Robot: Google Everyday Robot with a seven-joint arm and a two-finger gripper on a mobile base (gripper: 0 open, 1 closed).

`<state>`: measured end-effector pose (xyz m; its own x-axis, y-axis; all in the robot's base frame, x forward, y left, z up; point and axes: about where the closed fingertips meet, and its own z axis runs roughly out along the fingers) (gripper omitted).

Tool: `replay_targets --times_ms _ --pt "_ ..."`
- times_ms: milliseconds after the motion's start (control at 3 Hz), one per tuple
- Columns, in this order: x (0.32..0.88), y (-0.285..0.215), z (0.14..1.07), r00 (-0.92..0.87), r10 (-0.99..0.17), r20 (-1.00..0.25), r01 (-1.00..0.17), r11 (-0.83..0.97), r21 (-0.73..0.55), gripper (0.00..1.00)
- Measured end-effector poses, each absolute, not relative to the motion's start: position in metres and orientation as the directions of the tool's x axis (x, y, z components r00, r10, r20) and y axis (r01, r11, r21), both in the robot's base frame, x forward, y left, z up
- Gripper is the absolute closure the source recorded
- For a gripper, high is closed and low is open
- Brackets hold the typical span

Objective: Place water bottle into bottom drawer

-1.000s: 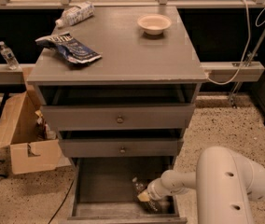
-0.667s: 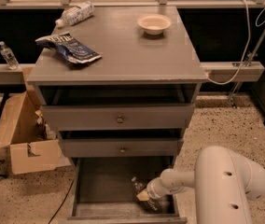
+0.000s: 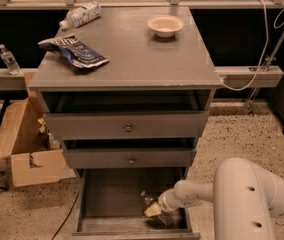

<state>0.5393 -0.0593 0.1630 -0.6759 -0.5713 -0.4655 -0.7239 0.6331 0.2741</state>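
Note:
The bottom drawer point(image 3: 111, 194) is pulled open at the foot of the grey cabinet, and its grey inside is bare on the left. The water bottle point(image 3: 147, 200), clear with a white cap, lies at the drawer's right front, mostly hidden by my gripper. My gripper point(image 3: 154, 210) reaches into the drawer from the right and sits on or against the bottle. My white arm point(image 3: 242, 194) fills the lower right of the camera view.
Two shallower drawers with brass knobs point(image 3: 128, 128) stand slightly open above. On the cabinet top lie a white-labelled bottle point(image 3: 80, 15), a blue snack bag point(image 3: 74, 51) and a pale bowl point(image 3: 165, 25). A cardboard box point(image 3: 24, 151) stands to the left. A small bottle point(image 3: 8, 59) stands on the ledge.

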Motion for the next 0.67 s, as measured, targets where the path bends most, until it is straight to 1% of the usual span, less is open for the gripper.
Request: replay_targets --times_ms 333,667 --pt "0.542 -0.073 0.179 -0.681 -0.544 -0.491 -0.712 0.647 0.271 0.00" --pt "0.537 -0.101 0.212 -0.676 -0.515 -0.527 -0.706 0.657 0.263 0.00"
